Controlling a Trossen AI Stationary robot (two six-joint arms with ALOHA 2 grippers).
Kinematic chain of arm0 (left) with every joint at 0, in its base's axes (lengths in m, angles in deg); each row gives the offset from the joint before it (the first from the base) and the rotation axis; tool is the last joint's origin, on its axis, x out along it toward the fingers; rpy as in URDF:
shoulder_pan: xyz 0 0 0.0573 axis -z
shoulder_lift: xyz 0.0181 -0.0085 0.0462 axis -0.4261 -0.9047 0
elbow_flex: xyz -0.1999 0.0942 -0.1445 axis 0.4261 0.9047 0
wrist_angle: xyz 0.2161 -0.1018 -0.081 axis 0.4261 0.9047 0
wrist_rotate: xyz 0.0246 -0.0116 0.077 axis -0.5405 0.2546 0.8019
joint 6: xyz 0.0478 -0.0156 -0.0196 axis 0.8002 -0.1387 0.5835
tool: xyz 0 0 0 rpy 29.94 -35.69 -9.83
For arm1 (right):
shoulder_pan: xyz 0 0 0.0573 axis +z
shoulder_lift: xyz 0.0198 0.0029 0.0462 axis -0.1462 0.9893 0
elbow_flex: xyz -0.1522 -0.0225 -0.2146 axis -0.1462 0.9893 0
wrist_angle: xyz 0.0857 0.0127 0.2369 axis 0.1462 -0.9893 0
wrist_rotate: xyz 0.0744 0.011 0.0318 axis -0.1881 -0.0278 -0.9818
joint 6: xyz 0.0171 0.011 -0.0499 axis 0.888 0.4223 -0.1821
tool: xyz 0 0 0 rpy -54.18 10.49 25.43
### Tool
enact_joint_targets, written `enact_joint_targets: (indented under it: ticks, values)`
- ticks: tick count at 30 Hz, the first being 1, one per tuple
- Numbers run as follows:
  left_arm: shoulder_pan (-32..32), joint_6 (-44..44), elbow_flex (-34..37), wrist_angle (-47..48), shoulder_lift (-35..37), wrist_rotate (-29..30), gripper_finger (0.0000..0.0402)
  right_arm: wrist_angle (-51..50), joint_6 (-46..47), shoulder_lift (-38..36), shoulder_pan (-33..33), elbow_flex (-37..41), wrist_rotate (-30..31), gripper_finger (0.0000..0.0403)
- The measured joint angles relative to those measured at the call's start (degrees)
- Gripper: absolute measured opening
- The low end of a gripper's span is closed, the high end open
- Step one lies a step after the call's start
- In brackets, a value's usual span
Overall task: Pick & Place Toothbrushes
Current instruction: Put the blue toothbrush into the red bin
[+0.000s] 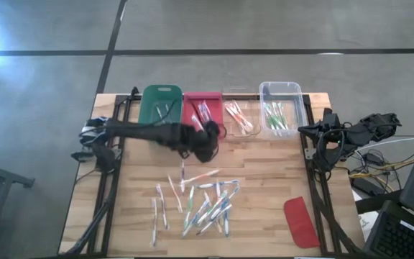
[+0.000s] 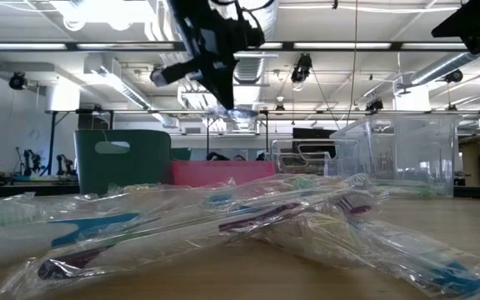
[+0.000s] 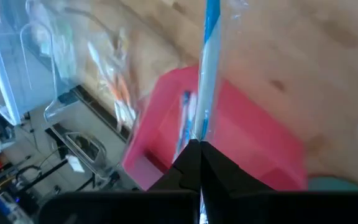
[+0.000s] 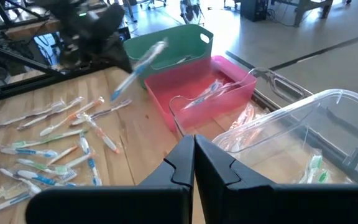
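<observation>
Risk, in my judgement: the wrapped blue toothbrush is pinched only near its middle and could swing or slip, missing the red bin. My left gripper is clamped shut on it, brush sticking out on both sides, bin directly beneath. Right gripper parked aside, shut, empty.

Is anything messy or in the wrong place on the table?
Yes: a red lid lies alone near the table's front right corner, far from the bins. The wrapped toothbrushes lie jumbled in a loose pile, crossing each other, rather than sorted into the bins.
</observation>
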Motion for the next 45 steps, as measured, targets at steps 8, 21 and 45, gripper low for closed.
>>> enact_joint_targets:
  ticks: [8,21,45]
  values:
    - [-10.28,7.05,0.00,-4.06,0.02,-7.09,0.0000,0.00,0.00,0.00,0.02,0.00,0.00,0.0009]
    - [-18.75,17.20,0.30,-8.21,-1.92,-13.77,0.0000,0.00,0.00,0.00,0.02,0.00,0.00,0.0009]
    - [-24.96,21.82,0.28,-14.23,-11.19,-19.65,0.0002,0.00,0.00,0.02,0.00,0.00,0.00,0.0008]
